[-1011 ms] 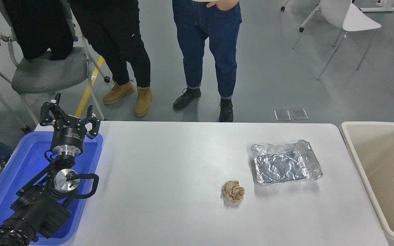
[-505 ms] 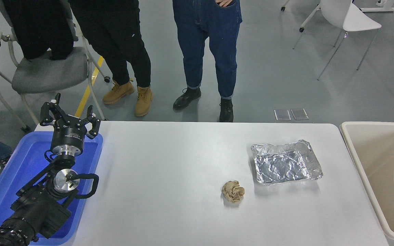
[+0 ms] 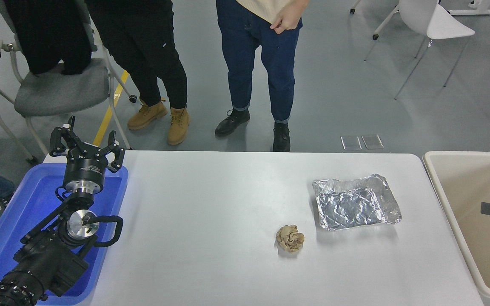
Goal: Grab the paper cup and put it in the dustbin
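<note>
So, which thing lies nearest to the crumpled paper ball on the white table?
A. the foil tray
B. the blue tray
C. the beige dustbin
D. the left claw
A: the foil tray sits just beyond and to the right of the crumpled paper ball, while the blue tray, dustbin and left claw are far off at the table's ends.

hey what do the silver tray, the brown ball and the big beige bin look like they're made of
Tray: thin aluminium foil, by its crinkled, shiny silver surface. Ball: probably crumpled brown paper, matte with sharp creases. Bin: likely moulded plastic, smooth cream surface with a thick rounded rim.
</note>
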`<state>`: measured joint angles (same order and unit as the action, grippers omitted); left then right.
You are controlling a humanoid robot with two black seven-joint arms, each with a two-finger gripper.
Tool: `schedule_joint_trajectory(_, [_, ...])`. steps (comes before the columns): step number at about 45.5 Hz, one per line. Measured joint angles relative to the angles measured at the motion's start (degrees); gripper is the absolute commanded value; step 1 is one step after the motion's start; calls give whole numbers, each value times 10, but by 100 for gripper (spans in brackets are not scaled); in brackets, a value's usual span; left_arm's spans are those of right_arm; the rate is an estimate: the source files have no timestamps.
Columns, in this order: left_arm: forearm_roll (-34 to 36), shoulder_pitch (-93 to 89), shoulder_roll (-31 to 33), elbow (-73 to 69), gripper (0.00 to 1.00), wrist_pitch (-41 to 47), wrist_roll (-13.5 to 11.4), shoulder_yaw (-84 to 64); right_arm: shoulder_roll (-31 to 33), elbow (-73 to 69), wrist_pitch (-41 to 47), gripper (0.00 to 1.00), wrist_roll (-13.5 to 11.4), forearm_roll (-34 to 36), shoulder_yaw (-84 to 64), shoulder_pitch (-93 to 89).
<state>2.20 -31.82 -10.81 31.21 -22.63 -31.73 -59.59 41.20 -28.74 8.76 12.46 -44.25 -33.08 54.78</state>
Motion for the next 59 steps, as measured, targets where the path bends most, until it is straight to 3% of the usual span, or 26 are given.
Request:
schedule_joint_trajectory(15, [1,0,0,0,99,-1,1,1,105,-259,30,100,0,14,-22,161])
schedule_joint_trajectory(30, [1,-1,0,0,99,-1,1,2,129,-446,111,100,0,20,-176,403])
schedule_joint_trajectory(43, [1,-1,0,0,99,-1,1,2,48,-590,192,100,2,80,-354,677])
schedule_joint_trajectory(59, [0,0,0,0,99,0,1,2,-148,-672,291,100,4,248,-427,868])
